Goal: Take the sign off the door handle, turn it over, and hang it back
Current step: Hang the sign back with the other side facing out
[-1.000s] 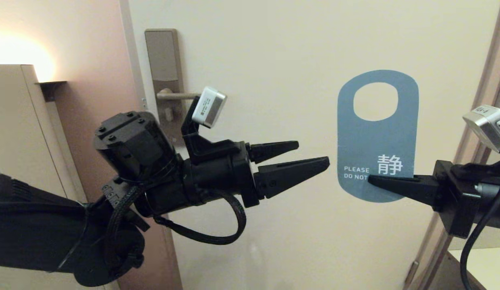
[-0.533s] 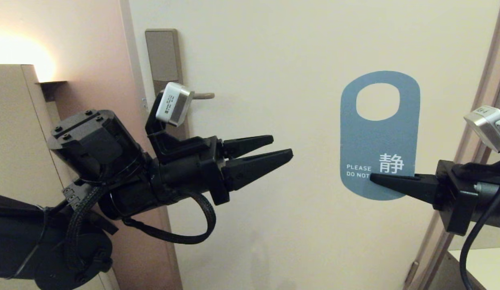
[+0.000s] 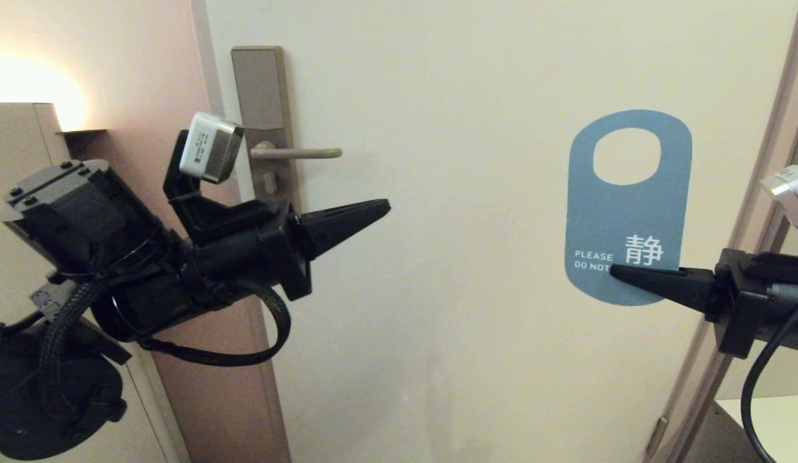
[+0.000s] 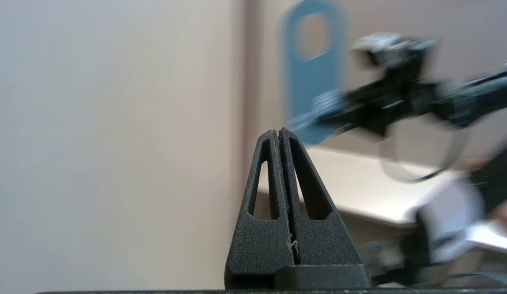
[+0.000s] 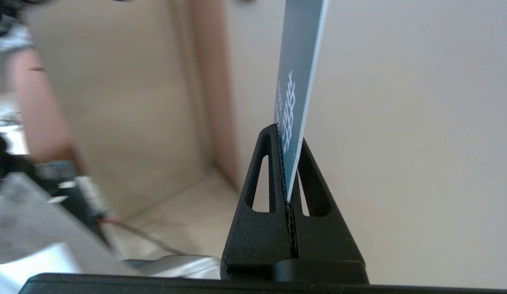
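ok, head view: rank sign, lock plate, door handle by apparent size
1. sign, largest, though it is held out from the door, nearer the camera, which flatters it.
2. lock plate, partly hidden behind the left gripper.
3. door handle, smallest.

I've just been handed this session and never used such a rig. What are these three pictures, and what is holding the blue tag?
You are looking at a two-armed robot facing a cream door. The wide picture comes from a camera on its head; the other two come from cameras behind each arm's black fingers. The right gripper is shut on the lower edge of the flat blue door-hanger sign with white lettering, holding it upright in the air, off the door; its wrist view shows the sign edge-on, pinched between the fingers. The left gripper is shut, empty, below the slim metal door handle on its bronze-grey lock plate. Nothing hangs on that handle.
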Controlling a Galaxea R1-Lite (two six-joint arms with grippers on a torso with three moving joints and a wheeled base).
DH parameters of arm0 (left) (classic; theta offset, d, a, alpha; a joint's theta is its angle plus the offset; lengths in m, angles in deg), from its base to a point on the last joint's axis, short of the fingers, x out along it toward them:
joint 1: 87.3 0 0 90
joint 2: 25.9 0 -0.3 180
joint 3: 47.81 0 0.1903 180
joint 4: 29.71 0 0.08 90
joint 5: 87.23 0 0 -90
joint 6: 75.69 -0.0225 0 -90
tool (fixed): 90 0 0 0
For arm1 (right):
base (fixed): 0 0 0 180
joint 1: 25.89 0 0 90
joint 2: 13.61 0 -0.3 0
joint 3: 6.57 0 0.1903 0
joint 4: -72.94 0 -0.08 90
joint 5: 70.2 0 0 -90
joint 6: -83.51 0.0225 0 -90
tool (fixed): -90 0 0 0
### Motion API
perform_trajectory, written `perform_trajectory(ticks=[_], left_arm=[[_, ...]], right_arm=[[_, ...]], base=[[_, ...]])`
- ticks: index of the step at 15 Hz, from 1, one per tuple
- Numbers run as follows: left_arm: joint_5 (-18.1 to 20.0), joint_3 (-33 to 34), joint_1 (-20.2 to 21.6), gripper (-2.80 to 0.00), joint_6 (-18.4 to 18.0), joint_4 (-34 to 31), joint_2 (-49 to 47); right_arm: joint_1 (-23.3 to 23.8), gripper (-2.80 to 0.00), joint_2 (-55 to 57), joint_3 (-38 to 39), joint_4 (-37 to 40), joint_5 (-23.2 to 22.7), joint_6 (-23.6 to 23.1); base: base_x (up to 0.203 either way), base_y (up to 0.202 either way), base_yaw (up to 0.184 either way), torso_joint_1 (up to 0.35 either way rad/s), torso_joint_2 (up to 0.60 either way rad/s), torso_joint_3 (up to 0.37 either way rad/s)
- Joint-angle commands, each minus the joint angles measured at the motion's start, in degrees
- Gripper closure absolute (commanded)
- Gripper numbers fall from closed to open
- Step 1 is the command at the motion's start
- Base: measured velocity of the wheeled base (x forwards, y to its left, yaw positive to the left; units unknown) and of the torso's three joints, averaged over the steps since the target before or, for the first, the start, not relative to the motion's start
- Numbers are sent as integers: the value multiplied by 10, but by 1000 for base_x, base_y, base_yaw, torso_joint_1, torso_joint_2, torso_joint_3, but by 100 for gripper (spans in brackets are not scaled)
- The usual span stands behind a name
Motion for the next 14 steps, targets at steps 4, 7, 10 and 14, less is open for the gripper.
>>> perform_trajectory(ticks=[4,7,10,14], left_arm=[[-30,44,81,0,-103,-87,73],[-124,69,113,0,-136,-155,118],[-183,102,169,0,-217,-230,172],[-226,176,246,0,-255,-260,243]], right_arm=[[76,0,-23,14,-1,4,-29],[112,0,-51,31,-1,7,-30],[142,0,-92,66,-1,12,-30],[177,0,-146,120,-1,12,-30]], base=[[0,0,0,0,0,0],[0,0,0,0,0,0],[0,0,0,0,0,0],[0,0,0,0,0,0]])
